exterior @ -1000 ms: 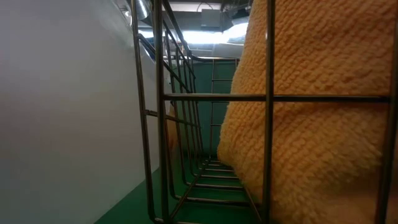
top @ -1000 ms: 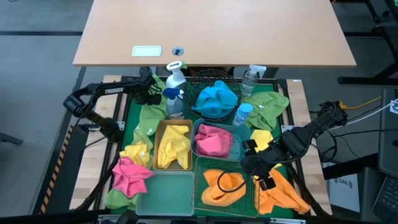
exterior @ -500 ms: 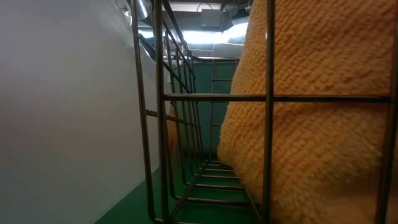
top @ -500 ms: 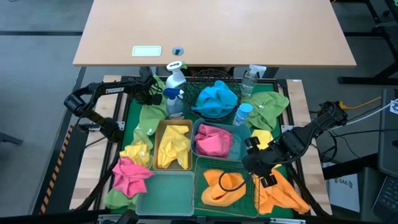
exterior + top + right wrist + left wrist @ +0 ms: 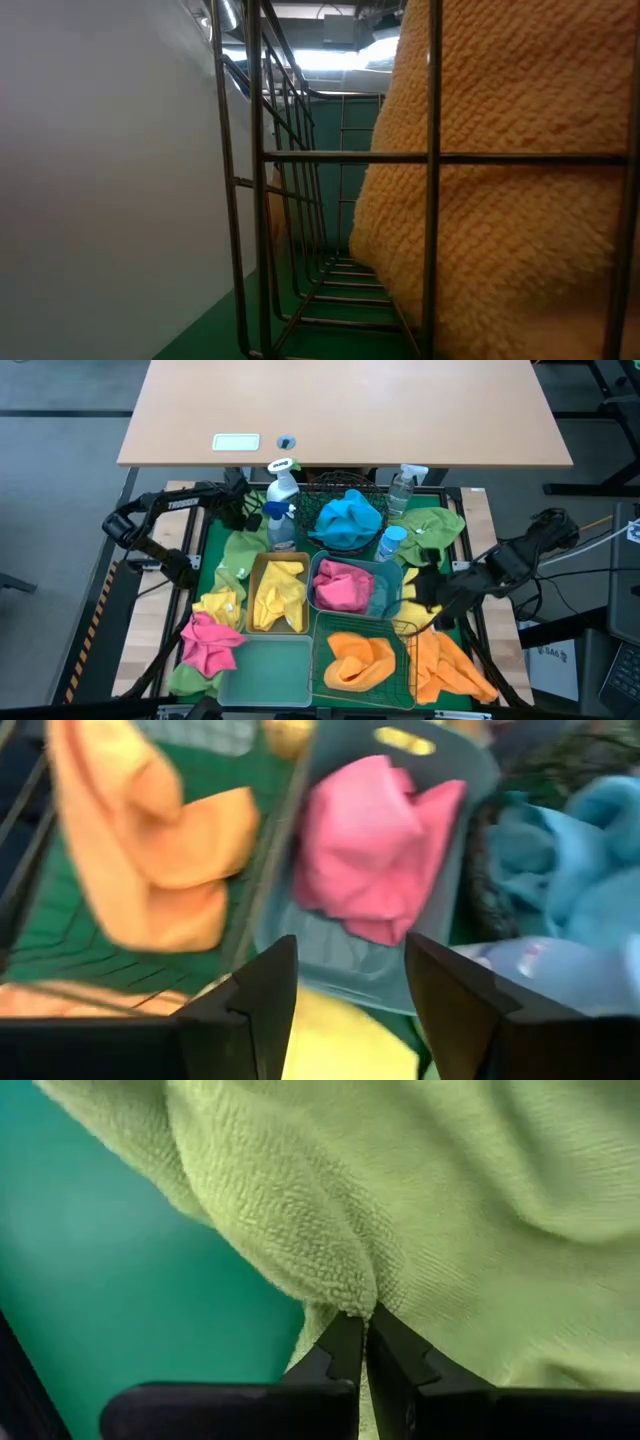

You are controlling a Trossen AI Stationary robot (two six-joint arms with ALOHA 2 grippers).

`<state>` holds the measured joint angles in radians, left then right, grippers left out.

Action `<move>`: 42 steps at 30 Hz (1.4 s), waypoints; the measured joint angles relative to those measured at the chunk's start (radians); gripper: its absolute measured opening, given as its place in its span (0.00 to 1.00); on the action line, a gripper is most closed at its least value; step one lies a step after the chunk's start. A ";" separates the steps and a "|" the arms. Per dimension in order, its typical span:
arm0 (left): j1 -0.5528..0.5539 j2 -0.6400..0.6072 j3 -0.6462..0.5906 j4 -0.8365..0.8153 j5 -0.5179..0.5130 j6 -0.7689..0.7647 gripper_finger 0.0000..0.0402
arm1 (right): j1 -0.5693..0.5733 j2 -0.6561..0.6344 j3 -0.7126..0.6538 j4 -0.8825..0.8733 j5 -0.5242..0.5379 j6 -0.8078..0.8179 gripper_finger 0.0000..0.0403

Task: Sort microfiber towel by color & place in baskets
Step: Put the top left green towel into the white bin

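Left wrist view: left gripper (image 5: 365, 1330) pinched tight on a green towel (image 5: 450, 1210) at the table's far left. Right gripper (image 5: 350, 985), jaws apart and empty, above the yellow towel right of the pink towel's bin (image 5: 340, 955).

We see a lab or workshop space: a robot workstation with a green mat (image 5: 228, 550), a plain wooden desk (image 5: 345, 410) behind it. Grey flooring (image 5: 60, 470) and loose cables (image 5: 585, 535) surround the rig.
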<state>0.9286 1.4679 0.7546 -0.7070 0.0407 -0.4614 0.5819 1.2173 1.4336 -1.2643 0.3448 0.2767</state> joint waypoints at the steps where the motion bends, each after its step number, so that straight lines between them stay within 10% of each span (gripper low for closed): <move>1: 0.000 -0.011 0.010 -0.018 0.006 0.001 0.01 | 0.000 -0.024 -0.022 0.010 0.016 0.012 0.46; 28: -0.225 -0.701 0.066 -0.133 0.060 -0.131 0.00 | 0.000 -0.238 -0.442 0.353 0.223 0.066 0.46; 42: -0.505 -0.919 0.068 0.315 0.108 -0.270 0.00 | 0.000 -0.238 -0.442 0.361 0.223 0.066 0.46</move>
<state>0.4238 0.5493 0.8227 -0.3922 0.1490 -0.7317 0.5819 0.9791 0.9916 -0.9038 0.5674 0.3431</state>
